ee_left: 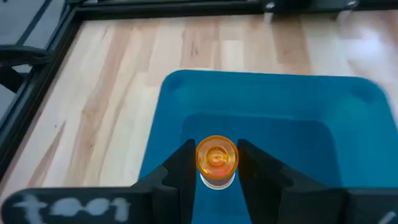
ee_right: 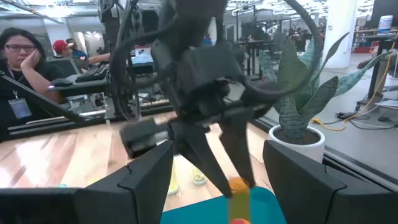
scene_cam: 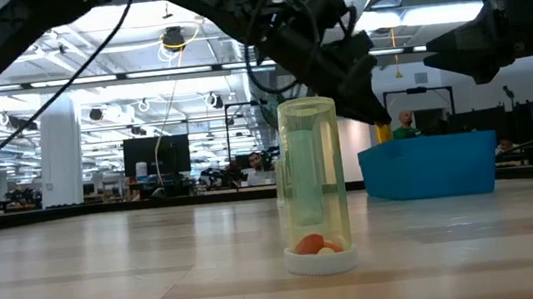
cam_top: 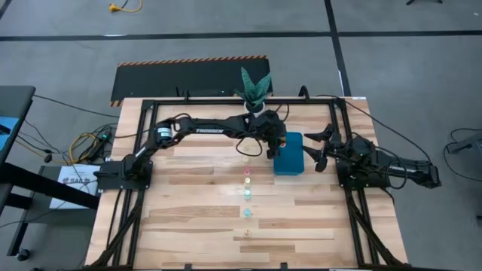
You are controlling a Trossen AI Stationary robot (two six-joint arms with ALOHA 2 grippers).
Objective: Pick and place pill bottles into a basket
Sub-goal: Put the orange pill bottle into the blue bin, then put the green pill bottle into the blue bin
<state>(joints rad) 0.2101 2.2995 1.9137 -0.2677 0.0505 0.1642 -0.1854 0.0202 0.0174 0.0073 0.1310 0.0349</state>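
Observation:
My left gripper (cam_top: 273,144) is shut on an orange pill bottle (ee_left: 216,159) and hangs over the left part of the teal-blue basket (cam_top: 288,154). The basket's floor shows bare under it (ee_left: 267,134). My right gripper (cam_top: 320,147) is open and empty just right of the basket, fingers toward it. Several small bottles stand in a row (cam_top: 247,194) on the table, left of the basket and running toward the near edge. The nearest, a pale yellow-green one (scene_cam: 314,184), stands on its white cap. My left gripper pinches the orange bottle between its two fingertips (ee_left: 186,163), on opposite sides of its round body (ee_right: 239,185). The fingers come from above, slanting down. The bottle hangs below them, roughly upright, over the basket's opening (ee_left: 205,127) and clear of the table.
A white pot with a green plant (cam_top: 256,94) stands just beyond the basket at the far edge. Black frame rails (cam_top: 151,102) run round the table. Bare wood lies at the left and near sides. People sit in the room behind (ee_right: 22,62).

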